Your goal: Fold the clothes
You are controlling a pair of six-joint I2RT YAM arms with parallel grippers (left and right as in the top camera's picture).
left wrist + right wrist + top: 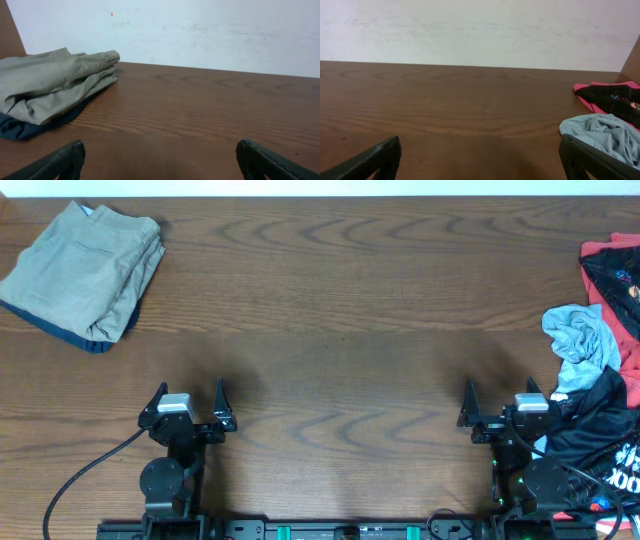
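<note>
A folded khaki-beige garment (85,265) lies on a folded navy one (92,340) at the table's far left; both show in the left wrist view, the khaki one (50,82) over the navy one (22,127). A loose pile sits at the right edge: a light blue garment (585,340), a red-and-black printed one (615,275), a black printed one (605,440). The right wrist view shows the light blue garment (605,132) and the red-and-black one (610,95). My left gripper (190,402) and right gripper (500,402) are both open and empty near the front edge.
The brown wooden table (340,310) spans the view with a white wall (200,30) behind its far edge. A black cable (75,480) runs from the left gripper's wrist toward the front left.
</note>
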